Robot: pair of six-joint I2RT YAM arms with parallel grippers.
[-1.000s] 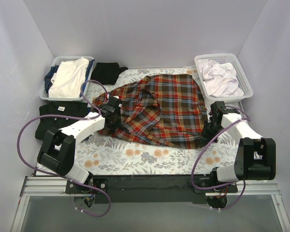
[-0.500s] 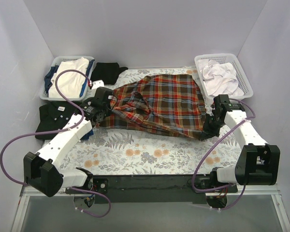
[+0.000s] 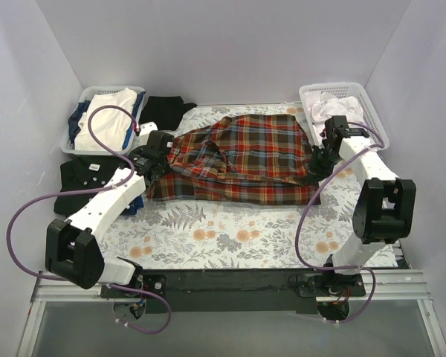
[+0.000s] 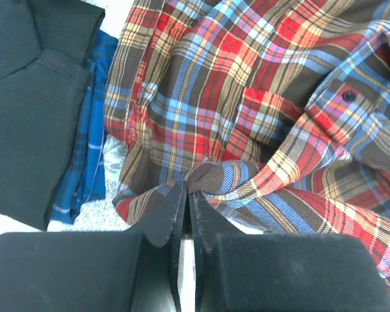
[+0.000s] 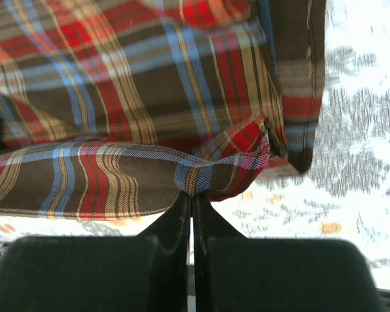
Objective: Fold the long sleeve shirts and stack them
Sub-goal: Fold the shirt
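The red-orange plaid long sleeve shirt [image 3: 253, 156] lies spread and rumpled across the middle of the floral table. My left gripper [image 3: 154, 165] is at its left edge, shut on a bunched fold of plaid [image 4: 211, 177]; the fingertips [image 4: 179, 195] meet with cloth pinched between them. My right gripper [image 3: 319, 161] is at the shirt's right edge, shut on a puckered piece of the hem [image 5: 201, 175], which hangs lifted over the table. A folded black long sleeve shirt [image 3: 78, 182] lies at the left, also seen as black shirt [image 4: 32, 123] in the left wrist view.
A white basket [image 3: 80, 98] at the back left holds cream and dark garments. Another white basket [image 3: 379, 123] at the back right holds pale cloth. A black garment [image 3: 163, 111] lies by the left basket. Blue plaid cloth [image 4: 91, 149] peeks from under the black shirt. Floral tablecloth [image 3: 230, 230] shows in front.
Both grippers moved away from the near edge toward the back, pulling the plaid shirt with them. Its front edge shifted back and the cloth now lies straighter and flatter between them.
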